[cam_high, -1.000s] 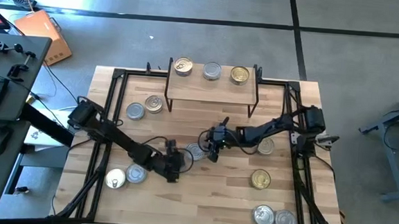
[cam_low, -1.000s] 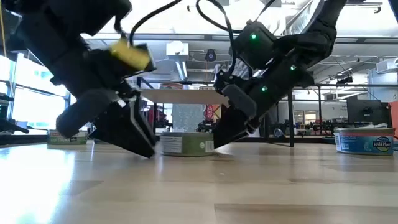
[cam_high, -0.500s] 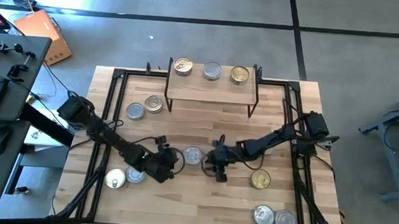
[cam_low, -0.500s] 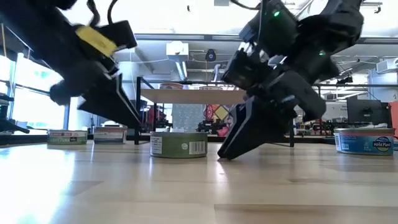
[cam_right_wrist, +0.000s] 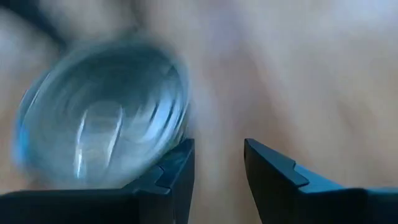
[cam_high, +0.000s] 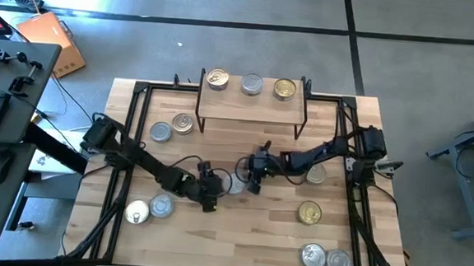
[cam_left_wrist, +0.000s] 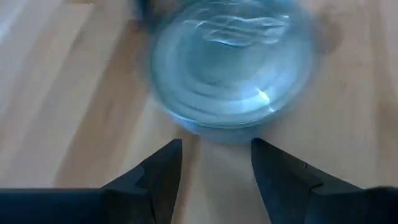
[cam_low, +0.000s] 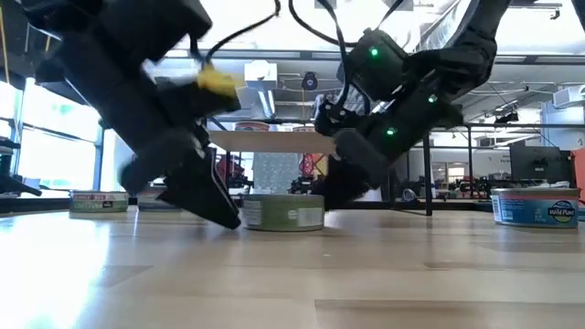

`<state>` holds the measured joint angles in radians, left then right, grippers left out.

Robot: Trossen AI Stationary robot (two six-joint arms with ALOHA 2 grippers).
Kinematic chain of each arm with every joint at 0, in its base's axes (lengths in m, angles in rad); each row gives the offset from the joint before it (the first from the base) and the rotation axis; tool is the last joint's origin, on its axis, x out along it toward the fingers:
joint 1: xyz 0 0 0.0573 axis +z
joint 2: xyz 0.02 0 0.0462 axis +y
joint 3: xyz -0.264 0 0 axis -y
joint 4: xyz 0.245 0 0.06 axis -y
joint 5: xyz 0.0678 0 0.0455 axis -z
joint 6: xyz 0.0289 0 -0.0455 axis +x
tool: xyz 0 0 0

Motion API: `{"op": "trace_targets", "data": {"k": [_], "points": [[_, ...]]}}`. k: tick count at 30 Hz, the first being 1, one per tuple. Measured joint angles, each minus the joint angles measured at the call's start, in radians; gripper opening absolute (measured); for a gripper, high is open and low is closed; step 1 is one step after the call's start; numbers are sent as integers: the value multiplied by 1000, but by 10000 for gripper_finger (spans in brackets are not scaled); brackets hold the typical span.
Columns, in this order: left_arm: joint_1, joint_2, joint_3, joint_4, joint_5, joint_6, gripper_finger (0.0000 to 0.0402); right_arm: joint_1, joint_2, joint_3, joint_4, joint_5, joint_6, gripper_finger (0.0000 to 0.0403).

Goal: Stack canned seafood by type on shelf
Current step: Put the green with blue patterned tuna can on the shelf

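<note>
Both pincers converged on a single silver-lidded tin [cam_high: 232, 182] lying flat near the middle of the tabletop [cam_high: 239, 240], with the left pincer [cam_high: 209, 191] at its left and the right pincer [cam_high: 255, 177] at its right. In each wrist view the dark fingers stood apart with bare wood between them, the tin lying just beyond the tips, so both pincers were open and gripped nothing. In the low view the tin [cam_low: 283, 211] sat between the two tilted pincers, resting on the wood.

The step in hand was judged to be the approach to a pick-up, not yet a lift. The next move would call for one pincer to straddle the tin's rim and close across its width while the other gave way, since two arms crowd one small object.

The shelf [cam_high: 252, 106], a light wood top on thin black legs, stood at the far edge of the tabletop and carried three tins [cam_high: 251, 85] in a row, the outer two gold-lidded, the middle one silver. Other tins lay scattered: two far left [cam_high: 171, 128], two near left [cam_high: 148, 209], and four on the right [cam_high: 310, 212].

The tins were short, round and metallic, with ringed lids that reflected light; the central one bore a green paper label. The tabletop was pale planked butcher-block wood.
</note>
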<state>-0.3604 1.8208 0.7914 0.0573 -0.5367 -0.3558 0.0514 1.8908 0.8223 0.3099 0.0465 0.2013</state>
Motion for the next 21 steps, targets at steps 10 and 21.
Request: {"op": "trace_targets", "data": {"k": [10, 21], "points": [[38, -119, 1, -203, -292, -67, 184, 105, -6, 5, -102, -12, -53, 133], [-37, -175, 0, -251, -247, -122, 184, 138, -45, 2, -161, -12, -96, 133]]}}
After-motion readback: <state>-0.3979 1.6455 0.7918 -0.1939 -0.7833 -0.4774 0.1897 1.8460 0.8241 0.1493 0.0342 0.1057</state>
